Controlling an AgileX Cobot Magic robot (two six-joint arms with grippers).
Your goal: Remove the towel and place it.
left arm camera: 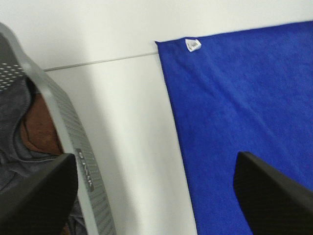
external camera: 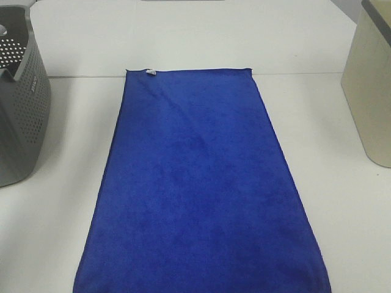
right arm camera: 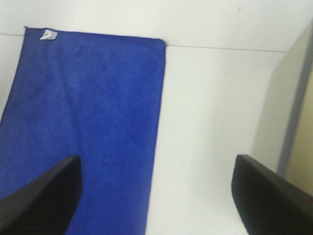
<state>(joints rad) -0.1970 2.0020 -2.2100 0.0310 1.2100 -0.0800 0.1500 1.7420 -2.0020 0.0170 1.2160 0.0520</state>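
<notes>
The towel (external camera: 198,189) is a large deep-blue plush cloth lying flat and spread out on the white table, running from mid-table to the near edge, with a small white tag (external camera: 151,72) at its far left corner. Neither arm shows in the exterior high view. In the left wrist view the towel (left arm camera: 239,107) and its tag (left arm camera: 193,45) lie beyond my left gripper (left arm camera: 156,196), whose black fingers stand wide apart with nothing between them. The right wrist view shows the towel (right arm camera: 83,112) under my right gripper (right arm camera: 156,196), open and empty above the towel's right hem.
A grey perforated basket (external camera: 21,104) stands at the left edge of the table; in the left wrist view this basket (left arm camera: 63,127) holds grey and brown cloth. A beige bin (external camera: 369,85) stands at the right. Bare white table (external camera: 330,159) lies on both sides of the towel.
</notes>
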